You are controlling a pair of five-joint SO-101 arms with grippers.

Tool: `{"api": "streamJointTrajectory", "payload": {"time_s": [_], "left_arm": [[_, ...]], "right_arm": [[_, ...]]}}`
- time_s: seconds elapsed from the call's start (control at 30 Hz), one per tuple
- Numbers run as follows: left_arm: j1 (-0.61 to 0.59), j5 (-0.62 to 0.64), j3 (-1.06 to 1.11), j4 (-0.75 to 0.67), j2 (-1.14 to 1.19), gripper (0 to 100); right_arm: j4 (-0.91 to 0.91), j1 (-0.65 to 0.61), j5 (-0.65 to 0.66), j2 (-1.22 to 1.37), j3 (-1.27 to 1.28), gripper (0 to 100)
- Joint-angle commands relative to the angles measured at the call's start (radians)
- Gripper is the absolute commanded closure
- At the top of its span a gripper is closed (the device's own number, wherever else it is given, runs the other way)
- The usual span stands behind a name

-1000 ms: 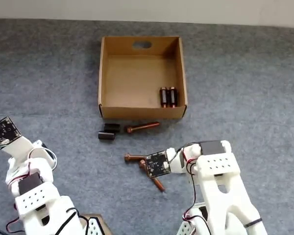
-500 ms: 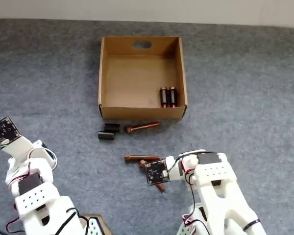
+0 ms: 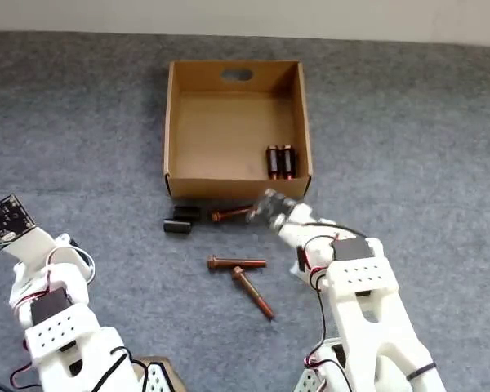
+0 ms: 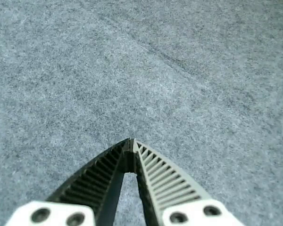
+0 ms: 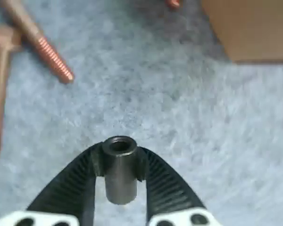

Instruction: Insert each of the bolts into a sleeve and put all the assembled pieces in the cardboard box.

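we see the right jaws gripping a black sleeve (image 5: pixel 120 172), held upright between them with its open bore facing the wrist camera. from above, the right arm (image 3: pixel 355 282) has its wrist just in front of the near wall of the cardboard box (image 3: pixel 173 122), over the grey bench (image 3: pixel 408 163). one bolt (image 3: pixel 231 214) lies along that wall, its far end hidden under the wrist. two loose sleeves (image 3: pixel 178 226) lie touching each other just left of this bolt. a second bolt (image 3: pixel 237 263) and a third bolt (image 3: pixel 255 296) lie nearer the arms, their heads close together. two assembled pieces (image 3: pixel 281 162) lie side by side in the box's near right corner. the left jaws are closed on nothing, tips together over bare bench, and the left arm (image 3: pixel 53 314) sits well away from the parts.
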Motion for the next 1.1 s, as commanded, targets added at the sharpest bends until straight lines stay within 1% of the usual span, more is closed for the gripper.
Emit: {"api": "streamJointTrajectory", "payload": {"time_s": [0.0, 0.13, 0.17, 0.43, 0.6, 0.67, 0.73, 0.8, 0.93, 1.07], "left_arm": [[0.018, 0.002, -0.030, -0.015, -0.007, 99], [0.018, 0.002, -0.030, -0.015, -0.007, 99], [0.018, 0.002, -0.030, -0.015, -0.007, 99], [0.018, 0.002, -0.030, -0.015, -0.007, 99], [0.018, 0.002, -0.030, -0.015, -0.007, 99], [0.018, 0.002, -0.030, -0.015, -0.007, 99], [0.018, 0.002, -0.030, -0.015, -0.007, 99], [0.018, 0.002, -0.030, -0.015, -0.007, 99], [0.018, 0.002, -0.030, -0.015, -0.007, 99], [0.018, 0.002, -0.030, -0.015, -0.007, 99]], "right_arm": [[-0.008, 0.007, -0.227, -0.004, -0.008, 96.9], [-0.001, 0.008, -0.315, -0.004, 0.010, 85.4], [-0.001, 0.008, -0.325, -0.004, 0.016, 84.7], [-0.004, 0.008, -0.328, -0.002, 0.074, 84.8], [-0.025, 0.005, -0.325, -0.002, 0.065, 84.3], [-0.065, -0.002, -0.288, -0.002, 0.045, 84.3], [-0.074, -0.027, -0.216, -0.002, 0.045, 84.3], [-0.074, -0.054, -0.180, 0.004, 0.047, 84.3], [-0.084, -0.059, -0.172, 0.110, 0.031, 84.3], [-0.145, -0.038, -0.172, 0.285, -0.019, 84.3]]}}
